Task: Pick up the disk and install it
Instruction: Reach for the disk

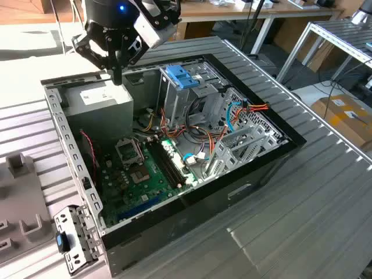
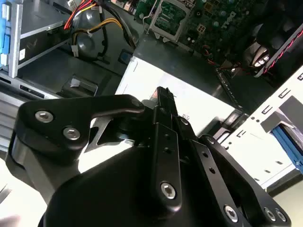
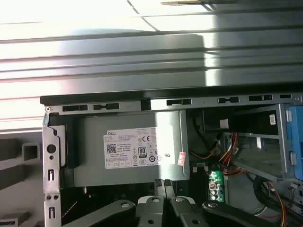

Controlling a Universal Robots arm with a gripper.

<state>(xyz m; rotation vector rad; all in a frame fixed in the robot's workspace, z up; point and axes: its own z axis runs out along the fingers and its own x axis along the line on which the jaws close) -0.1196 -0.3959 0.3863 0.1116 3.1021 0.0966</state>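
The disk is out of view. My gripper (image 1: 118, 80) hangs over the back corner of the open computer case (image 1: 192, 200), at the exterior view's left. It is just above the big grey power-supply box (image 1: 99, 104) with a white sticker. Its black fingers are pressed together with nothing between them. In both wrist views the fingertips (image 3: 163, 182) (image 2: 164, 97) point at the power-supply box (image 3: 132, 146) (image 2: 199, 101) without touching it.
A tall metal cage with a light-blue plastic bracket (image 1: 182, 75) stands inside the case beside the power supply. A green motherboard (image 1: 136, 174) and coloured cables (image 1: 232, 113) lie below. A grey fixture (image 1: 17, 192) sits at the exterior view's left, a cardboard box (image 1: 343, 116) at its right.
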